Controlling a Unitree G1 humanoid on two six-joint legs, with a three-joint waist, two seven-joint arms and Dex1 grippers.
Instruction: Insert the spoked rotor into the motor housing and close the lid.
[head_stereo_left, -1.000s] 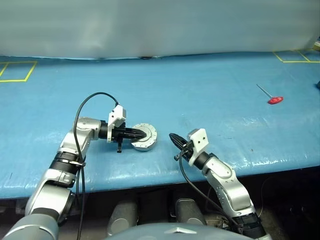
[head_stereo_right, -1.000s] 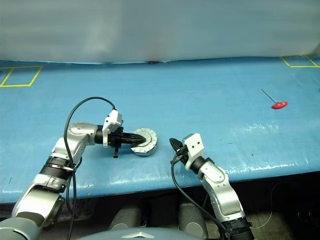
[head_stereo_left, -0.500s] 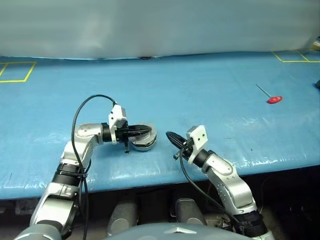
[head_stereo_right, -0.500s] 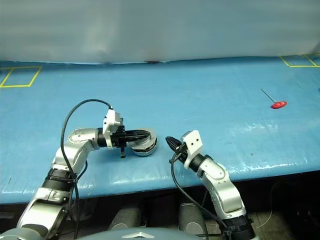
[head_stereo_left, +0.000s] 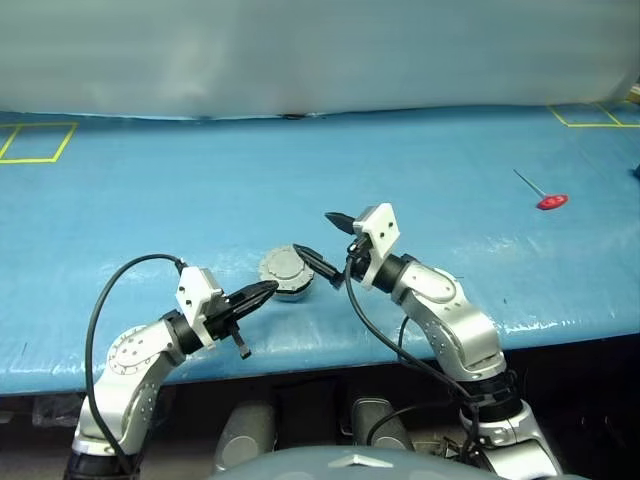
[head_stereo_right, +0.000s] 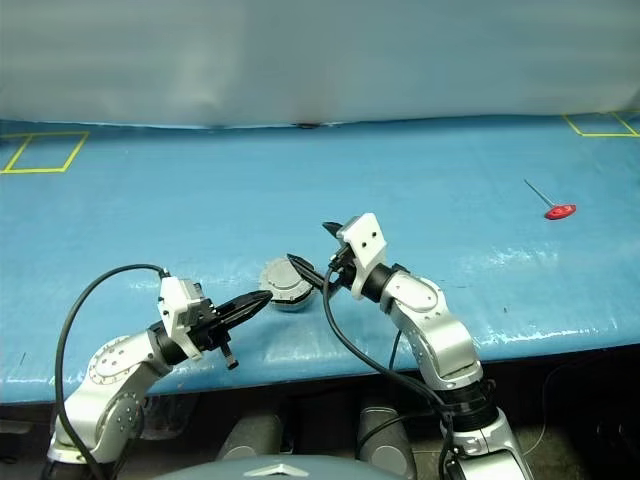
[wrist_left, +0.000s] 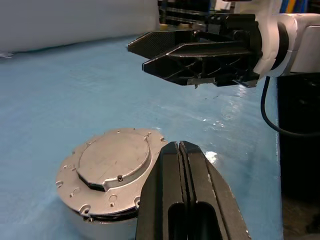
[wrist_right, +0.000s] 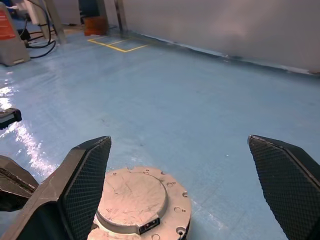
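Right pincer spreads wide, empty, poised just above the lid, closed on the motor housing; left pincer is pressed together, empty, just beside it.

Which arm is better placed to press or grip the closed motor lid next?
The right. The right gripper stands open, one finger over the edge of the lid, which lies shut on the motor housing. The left gripper is shut and sits beside the housing, nearer the table's front edge.
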